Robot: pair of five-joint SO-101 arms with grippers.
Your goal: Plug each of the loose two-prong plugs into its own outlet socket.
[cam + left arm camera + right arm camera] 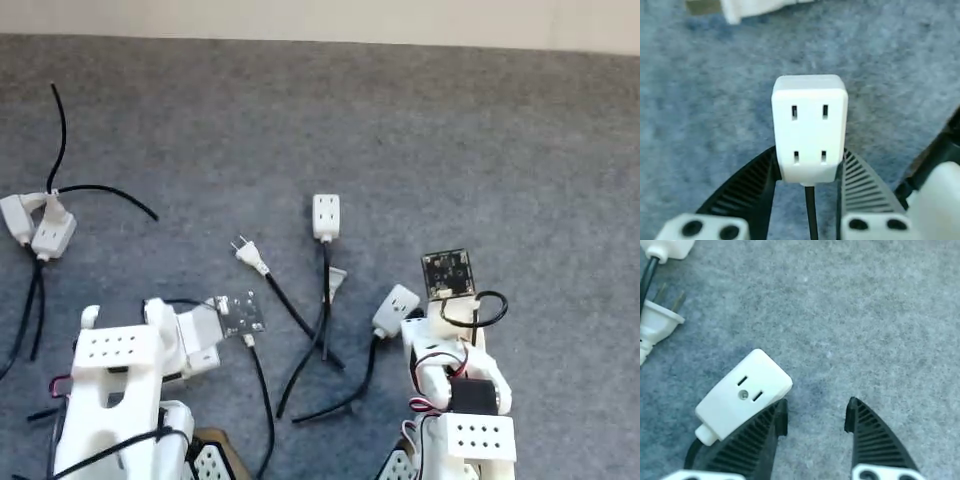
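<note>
grey fuzzy desk (450, 130), cords (295, 315) everywhere. left jaws clamped on a white socket (810, 127); right jaws apart beside a second socket (742, 395).

left gripper (809, 151) | fingers (757, 180) clamp white outlet socket (810, 125) | black cord (811, 212) | grey carpet (700, 100)

Bare tabletop (855, 325) lies open between my right jaws; a white outlet (742, 392) crowds one jaw, loose plug (657, 322) just beyond.

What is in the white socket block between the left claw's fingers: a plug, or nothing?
Nothing, it is empty. All four slots of the socket block show dark and bare, with no prongs in them.
</note>
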